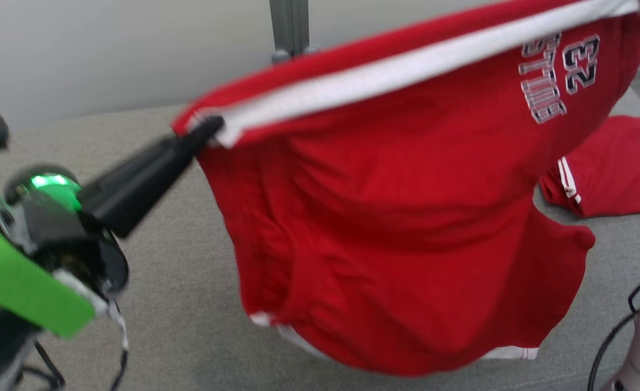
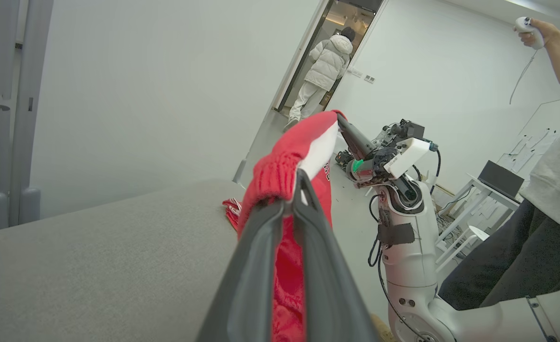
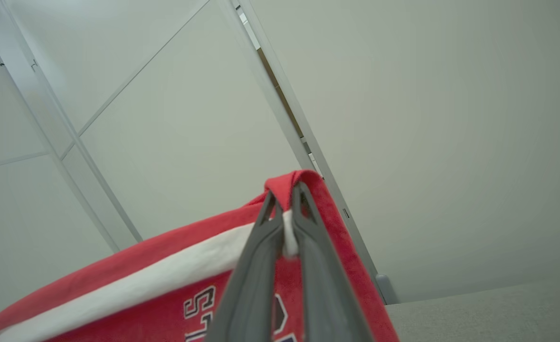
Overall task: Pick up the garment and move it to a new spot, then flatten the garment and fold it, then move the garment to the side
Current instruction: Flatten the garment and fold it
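A pair of red shorts (image 1: 395,217) with a white side stripe and the number 32 hangs stretched in the air above the grey table (image 1: 189,304). My left gripper (image 1: 208,130) is shut on the waistband's left corner; in the left wrist view its fingers (image 2: 261,247) pinch the red fabric (image 2: 280,166). My right gripper (image 3: 284,199) is shut on the leg hem's corner, with the shorts (image 3: 166,285) trailing to the lower left. In the left wrist view the right gripper (image 2: 341,118) holds the far end of the stripe.
A second red garment (image 1: 613,168) lies on the table at the right. A grey post (image 1: 290,27) stands behind the table. In the left wrist view a person (image 2: 545,190) holding a controller stands at the right, and another person (image 2: 322,71) walks through a doorway.
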